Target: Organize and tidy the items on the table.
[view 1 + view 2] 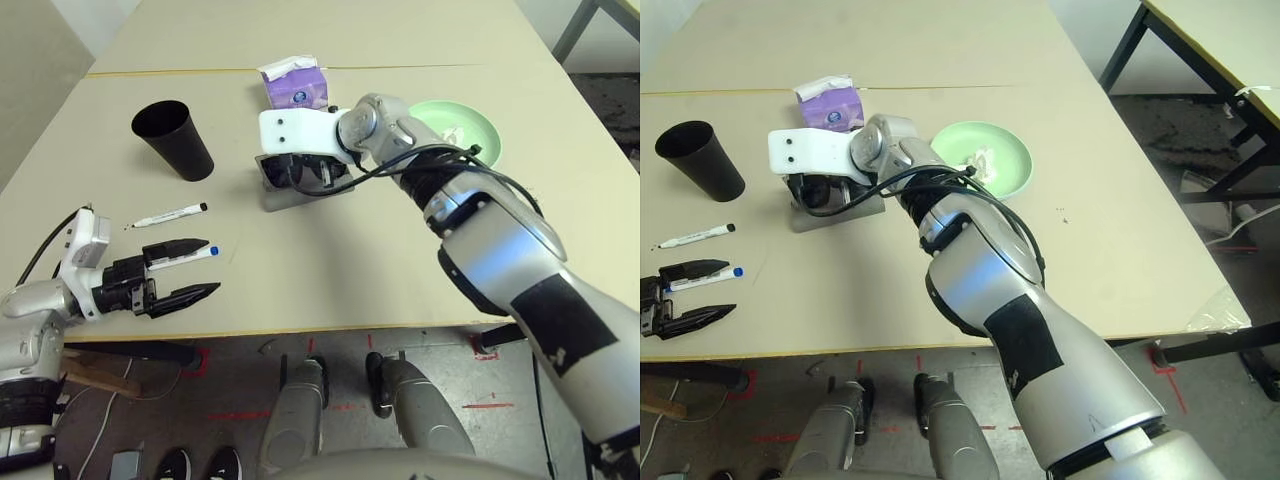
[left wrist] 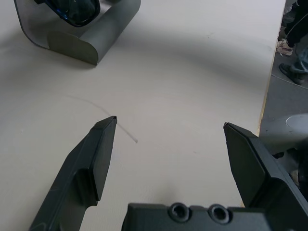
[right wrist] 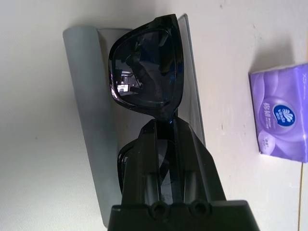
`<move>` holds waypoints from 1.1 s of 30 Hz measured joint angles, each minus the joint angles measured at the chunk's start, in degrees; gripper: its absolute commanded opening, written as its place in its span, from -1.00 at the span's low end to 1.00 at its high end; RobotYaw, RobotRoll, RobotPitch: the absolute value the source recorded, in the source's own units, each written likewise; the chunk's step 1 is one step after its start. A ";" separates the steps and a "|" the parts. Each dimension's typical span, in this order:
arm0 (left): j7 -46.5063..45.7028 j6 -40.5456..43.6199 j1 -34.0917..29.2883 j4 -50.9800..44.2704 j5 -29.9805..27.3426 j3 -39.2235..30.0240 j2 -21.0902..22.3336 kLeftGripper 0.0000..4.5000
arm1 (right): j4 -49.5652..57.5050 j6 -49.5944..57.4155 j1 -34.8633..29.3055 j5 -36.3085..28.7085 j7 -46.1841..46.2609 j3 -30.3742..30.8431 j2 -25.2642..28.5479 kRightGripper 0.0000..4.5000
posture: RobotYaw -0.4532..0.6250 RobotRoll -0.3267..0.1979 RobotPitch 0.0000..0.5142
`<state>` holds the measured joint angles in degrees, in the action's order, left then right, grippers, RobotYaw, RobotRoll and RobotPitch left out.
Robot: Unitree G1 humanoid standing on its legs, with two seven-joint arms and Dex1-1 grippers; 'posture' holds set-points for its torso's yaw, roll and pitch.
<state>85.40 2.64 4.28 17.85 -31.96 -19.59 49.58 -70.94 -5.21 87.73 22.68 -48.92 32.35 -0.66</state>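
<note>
The left pincer lay nearest, at the lower left of the left eye frame, its two black fingers spread wide and empty over the beige matte worktop. A white marker with a blue cap lay between those fingers, and a second white marker with a black cap lay just above it. Further up stood a black tapered cup, upright. At the upper middle sat the purple tissue box, a white sheet sticking out of its top, close to the thin yellowish seam. To its right the round green plate carried a crumpled white tissue. At frame centre the right pincer was clamped shut on the bridge of the glossy black sunglasses, which hung directly over the open grey glasses case, a smooth curved shell lying on the worktop just below the tissue box
</note>
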 measured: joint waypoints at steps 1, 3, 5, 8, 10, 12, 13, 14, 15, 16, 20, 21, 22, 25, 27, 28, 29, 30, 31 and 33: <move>-0.13 0.13 -0.16 -0.06 -0.01 -0.13 0.00 1.00 | -0.06 -0.28 -0.06 0.17 0.09 -0.01 -0.13 -0.91 | 0.04 0.25 -0.09; -0.39 0.41 -0.67 -0.69 -0.09 -0.42 0.00 1.00 | -0.32 -0.82 -0.10 0.44 0.43 -0.06 -0.27 -0.91 | 0.05 0.25 -0.08; -0.61 0.70 -1.24 -1.62 -0.24 -0.63 0.00 1.00 | -0.56 -1.49 -0.11 0.70 0.61 -0.07 -0.26 -0.91 | 0.05 0.25 -0.08; -1.00 1.04 -2.20 -2.72 -0.63 -0.83 -0.01 1.00 | -0.80 -2.68 -0.18 0.96 0.92 -0.07 -0.26 -0.91 | 0.06 0.25 -0.06; -1.39 1.42 -3.02 -3.67 -1.23 -1.15 -0.02 1.00 | -1.15 -3.46 -0.24 1.15 1.36 -0.07 -0.23 -0.91 | 0.07 0.25 -0.05; -1.85 1.73 -3.69 -4.61 -1.53 -1.46 -0.04 1.00 | -1.40 -4.09 -0.30 1.83 1.74 -0.07 -0.22 -0.91 | 0.07 0.25 -0.05; -1.98 1.92 -4.01 -5.01 -1.65 -1.60 -0.04 1.00 | -1.53 -4.40 -0.35 2.08 1.95 -0.07 -0.23 -0.91 | 0.08 0.25 -0.05; -2.10 1.97 -4.49 -5.50 -1.78 -1.71 -0.04 1.00 | -1.60 -4.64 -0.39 2.21 2.05 -0.07 -0.23 -0.91 | 0.08 0.25 -0.05; -2.22 2.04 -4.77 -5.74 -1.90 -1.72 -0.05 1.00 | -1.65 -4.72 -0.39 2.30 2.15 -0.07 -0.21 -0.91 | 0.08 0.25 -0.05; -2.41 2.17 -4.92 -5.99 -2.00 -1.78 -0.07 1.00 | -1.68 -4.79 -0.39 2.45 2.25 -0.07 -0.21 -0.91 | 0.08 0.25 -0.05; -2.94 2.65 -5.76 -6.84 -2.22 -1.95 -0.09 1.00 | -1.82 -5.49 -0.54 3.04 2.68 -0.07 -0.21 -0.91 | 0.09 0.25 -0.05; -3.02 2.73 -5.91 -6.97 -2.25 -1.97 -0.09 1.00 | -1.83 -5.64 -0.58 3.16 2.75 -0.07 -0.21 -0.91 | 0.09 0.25 -0.05; -3.14 2.78 -6.01 -7.20 -2.29 -2.02 -0.09 1.00 | -1.84 -5.76 -0.66 3.22 2.84 -0.07 -0.20 -0.91 | 0.09 0.25 -0.04; -3.49 3.00 -6.32 -8.20 -2.44 -2.26 -0.09 1.00 | -1.84 -6.12 -0.94 3.43 3.26 -0.07 -0.09 -0.91 | 0.09 0.25 -0.03; -3.72 3.13 -6.72 -8.75 -2.49 -2.30 -0.09 1.00 | -1.96 -6.44 -1.30 3.89 3.45 -0.07 0.04 -0.91 | 0.10 0.25 -0.03; -3.83 3.21 -6.89 -8.85 -2.50 -2.31 -0.09 1.00 | -2.23 -6.47 -1.62 4.22 3.45 -0.07 0.07 -0.91 | 0.10 0.25 -0.02; -3.88 3.34 -7.00 -8.92 -2.52 -2.32 -0.10 1.00 | -2.46 -6.48 -2.04 4.42 3.45 -0.07 0.16 -0.91 | 0.10 0.25 -0.02; -3.90 3.43 -7.05 -8.97 -2.54 -2.33 -0.10 1.00 | -2.60 -6.49 -2.46 4.53 3.45 -0.07 0.30 -0.91 | 0.10 0.25 -0.02; -3.92 3.54 -7.17 -9.05 -2.57 -2.42 -0.10 1.00 | -2.79 -6.48 -2.77 4.65 3.46 -0.07 0.40 -0.91 | 0.10 0.25 -0.02; -3.93 3.67 -7.24 -9.14 -2.60 -2.54 -0.10 1.00 | -2.92 -6.48 -2.89 4.76 3.41 -0.07 0.68 -0.91 | 0.09 0.25 -0.02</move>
<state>81.47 6.31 -2.96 8.71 -34.56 -22.13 49.47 -73.86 -11.69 84.84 27.44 -45.51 32.28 0.02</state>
